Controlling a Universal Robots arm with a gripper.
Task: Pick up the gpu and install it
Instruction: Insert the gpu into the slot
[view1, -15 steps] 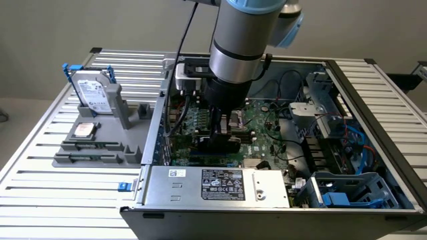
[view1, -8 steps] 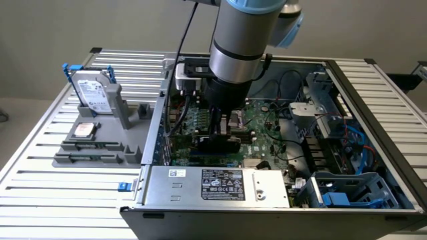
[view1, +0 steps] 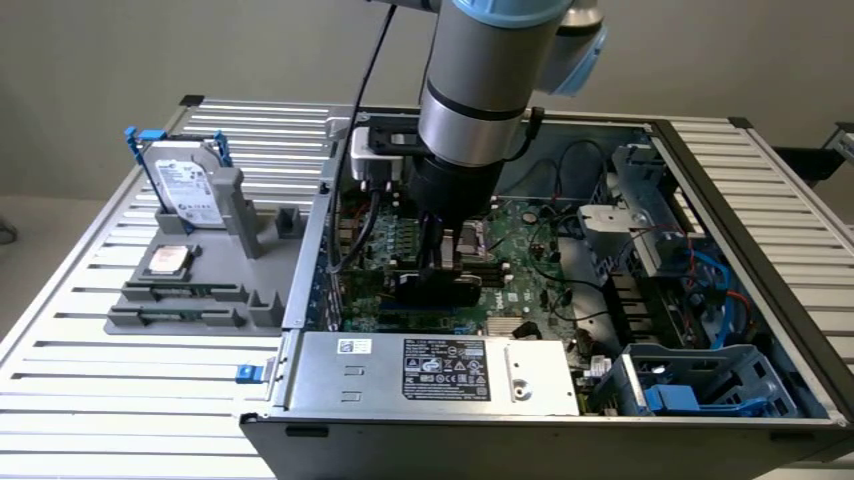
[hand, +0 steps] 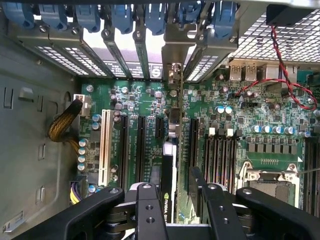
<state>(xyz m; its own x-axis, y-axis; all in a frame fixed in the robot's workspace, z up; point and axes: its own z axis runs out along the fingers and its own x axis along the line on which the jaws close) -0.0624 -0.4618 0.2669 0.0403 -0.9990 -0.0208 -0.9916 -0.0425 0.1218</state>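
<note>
**Claw grips graphics card edge-down inside the case**

The open computer case (view1: 747, 190) lies on its side on the slatted surface (view1: 134, 400), so the arm (view1: 487, 80) can reach straight down to the main board (hand: 150, 100). The claw (hand: 172, 187), partly closed, pinches the graphics card (hand: 168, 175) by both faces. This sets the card upright, in line with a long slot. Whether it is seated cannot be told. The card looks thin, with a black labelled shroud and a silver bracket end.

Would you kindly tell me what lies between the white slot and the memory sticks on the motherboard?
In the wrist view, the graphics card, held edge-on in the claw, among black slots.
</note>
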